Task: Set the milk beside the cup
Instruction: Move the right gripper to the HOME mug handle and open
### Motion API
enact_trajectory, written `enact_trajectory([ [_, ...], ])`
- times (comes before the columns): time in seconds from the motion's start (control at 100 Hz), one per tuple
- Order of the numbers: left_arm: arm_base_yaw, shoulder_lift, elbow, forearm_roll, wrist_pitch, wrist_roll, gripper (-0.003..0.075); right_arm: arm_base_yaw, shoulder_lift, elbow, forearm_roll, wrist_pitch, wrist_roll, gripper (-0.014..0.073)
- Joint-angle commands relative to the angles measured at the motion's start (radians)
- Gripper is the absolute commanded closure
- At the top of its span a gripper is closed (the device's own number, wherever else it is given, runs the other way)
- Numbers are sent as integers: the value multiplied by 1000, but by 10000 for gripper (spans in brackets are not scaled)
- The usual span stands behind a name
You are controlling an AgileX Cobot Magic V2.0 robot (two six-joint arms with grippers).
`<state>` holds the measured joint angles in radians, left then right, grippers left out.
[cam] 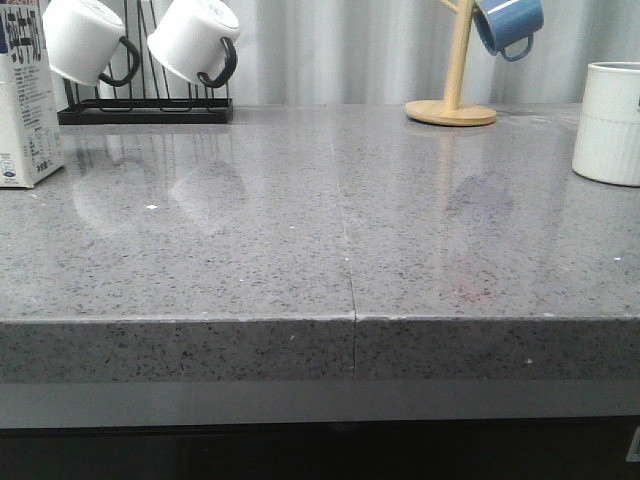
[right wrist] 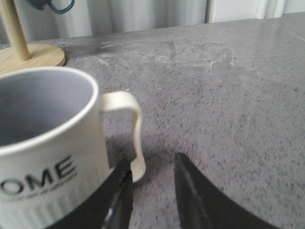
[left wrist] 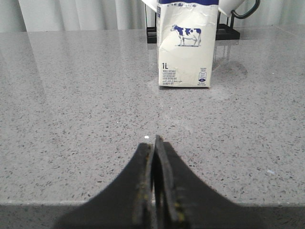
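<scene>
The milk (cam: 25,95) stands upright at the far left of the counter, cut off by the front view's edge. In the left wrist view the milk (left wrist: 185,45) shows its cow picture, well ahead of my left gripper (left wrist: 155,142), which is shut and empty low over the counter. The cup (cam: 608,122), white and ribbed, stands at the far right. In the right wrist view the cup (right wrist: 47,152) with "HOME" lettering is close. My right gripper (right wrist: 151,166) is open, one finger right by the lower end of the cup's handle (right wrist: 137,129). Neither gripper shows in the front view.
A black rack (cam: 145,110) with two white black-handled mugs stands at the back left, behind the milk. A wooden mug tree (cam: 452,100) with a blue mug (cam: 508,22) stands at the back right. The grey counter's front edge (cam: 350,320) runs across the view.
</scene>
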<state>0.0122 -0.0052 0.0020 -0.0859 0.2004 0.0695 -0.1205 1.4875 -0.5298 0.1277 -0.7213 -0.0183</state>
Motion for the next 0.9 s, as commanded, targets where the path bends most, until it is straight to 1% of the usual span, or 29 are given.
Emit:
enact_trajectory([
  [0.0,-4,-33,42,-1,-79,-7,741,-7,2,-56,0,-91,-8,346],
  [0.65,-4,-33,42,-1,-79,-7,741,-9,184,-214,-3,-88,-8,355],
  [0.73,-4,-33,42,-1,-79,-7,741,-9,195,-228,-3,-82,-8,402],
  [0.89,-4,-33,42,-1,-79,-7,741,-9,201,-237,-3,-59,-8,582],
])
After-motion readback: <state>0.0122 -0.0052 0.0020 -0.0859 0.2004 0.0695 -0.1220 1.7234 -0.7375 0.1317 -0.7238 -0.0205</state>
